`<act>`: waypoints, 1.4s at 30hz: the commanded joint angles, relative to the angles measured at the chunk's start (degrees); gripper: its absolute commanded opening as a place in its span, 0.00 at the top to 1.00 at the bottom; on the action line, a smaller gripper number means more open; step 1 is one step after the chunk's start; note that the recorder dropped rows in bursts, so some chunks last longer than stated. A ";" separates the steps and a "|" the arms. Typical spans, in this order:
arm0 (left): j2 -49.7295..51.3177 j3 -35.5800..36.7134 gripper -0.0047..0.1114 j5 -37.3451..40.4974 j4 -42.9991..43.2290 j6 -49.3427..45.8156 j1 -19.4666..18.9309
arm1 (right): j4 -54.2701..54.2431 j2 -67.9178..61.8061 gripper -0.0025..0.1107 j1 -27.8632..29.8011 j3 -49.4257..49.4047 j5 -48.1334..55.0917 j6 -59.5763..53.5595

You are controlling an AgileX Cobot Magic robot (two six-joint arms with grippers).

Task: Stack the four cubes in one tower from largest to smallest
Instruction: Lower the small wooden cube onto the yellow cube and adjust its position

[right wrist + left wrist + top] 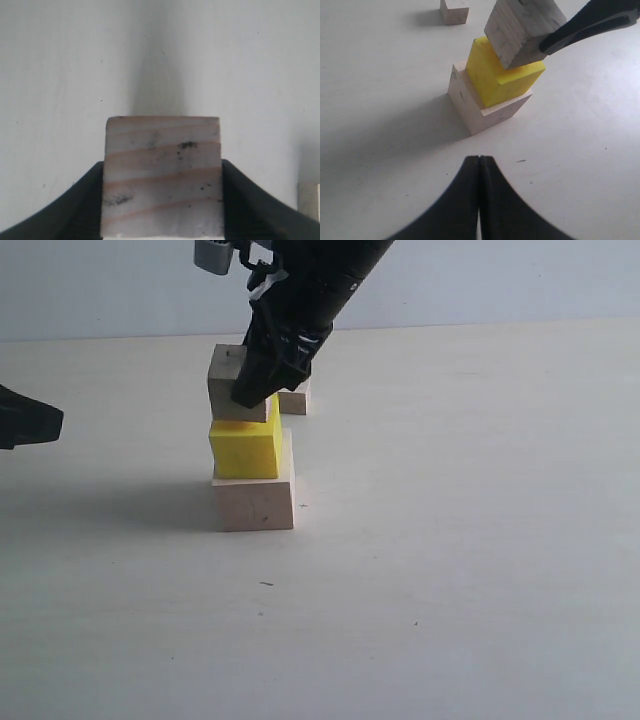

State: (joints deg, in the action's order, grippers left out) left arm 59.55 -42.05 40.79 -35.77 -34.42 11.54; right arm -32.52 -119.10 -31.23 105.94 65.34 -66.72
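Right pincer [162, 212] clamped on small pale cube [162, 165], directly over yellow cube [245, 448]

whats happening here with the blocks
The right gripper holds a pale wood cube by its sides, right at the top of a yellow cube that sits on a larger wood cube. Whether it is fully set down is hard to tell. A last small cube waits on the table beyond the stack. The left gripper is shut and idle, off to the side.
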 commanded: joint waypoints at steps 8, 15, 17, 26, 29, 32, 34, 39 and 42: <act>0.20 -0.31 0.96 -0.52 -0.36 -0.31 -0.19 | -0.01 0.21 0.98 -0.11 0.10 -0.54 0.78; 0.20 -0.31 0.96 -0.52 -0.36 -0.31 -0.19 | -0.01 0.21 0.98 -0.11 0.10 -0.41 0.66; 0.20 -0.31 0.96 -0.52 -0.36 -0.31 -0.19 | -0.01 0.21 0.98 -0.11 0.10 -0.30 0.05; 0.20 -0.31 0.96 -0.52 -0.36 -0.31 -0.19 | -1.14 0.21 0.88 -0.11 0.10 0.49 -0.79; 0.20 -0.31 0.96 -0.52 -0.36 -0.31 -0.19 | -1.14 0.21 0.85 -0.11 0.10 0.49 -0.93; 0.20 -0.31 0.96 -0.50 -0.36 -0.31 -0.19 | -1.14 0.21 0.83 -0.11 0.10 0.49 -0.93; 0.20 -0.31 0.96 -0.50 -0.36 -0.31 -0.19 | -1.14 0.21 0.80 -0.11 0.10 0.49 -1.08; 0.20 -0.31 0.96 -0.50 -0.36 -0.31 -0.19 | -1.14 0.21 0.72 -0.11 0.10 0.39 -1.08; 0.20 -0.31 0.96 -0.50 -0.36 -0.31 -0.19 | -1.14 0.21 0.67 -0.11 0.10 0.18 -1.08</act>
State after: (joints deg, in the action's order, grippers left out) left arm 59.55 -42.05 40.79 -35.77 -34.65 11.54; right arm -32.83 -119.10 -31.23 105.94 65.62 -67.44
